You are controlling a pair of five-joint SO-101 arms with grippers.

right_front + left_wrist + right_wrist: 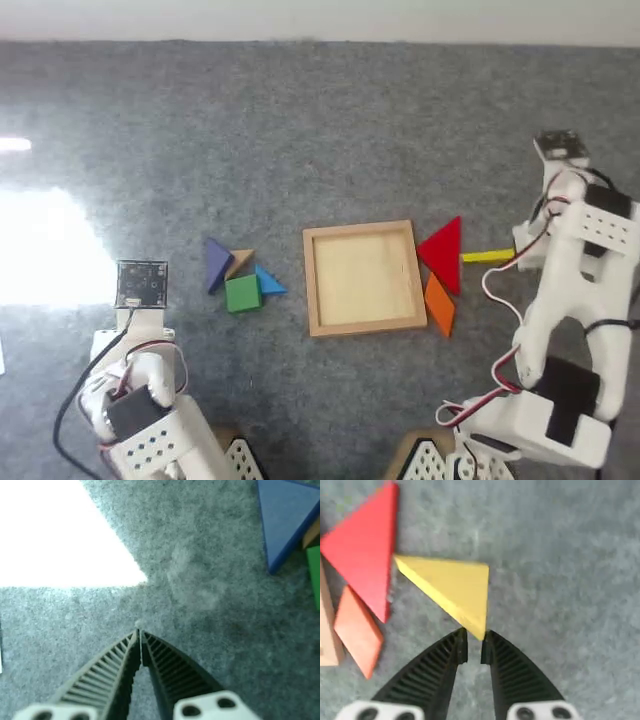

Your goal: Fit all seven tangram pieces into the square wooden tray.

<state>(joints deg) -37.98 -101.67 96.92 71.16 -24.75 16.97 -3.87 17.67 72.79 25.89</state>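
Harsh white glare burns out the grey carpet just ahead of my left fingers. Elsewhere the light is soft and even, with faint shadows.

No readable text, labels, brands, numbers, signs; none on wooden tray or red triangle.

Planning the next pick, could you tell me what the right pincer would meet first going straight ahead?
The yellow triangle: its nearest corner is already held between the tips of the right pincer.
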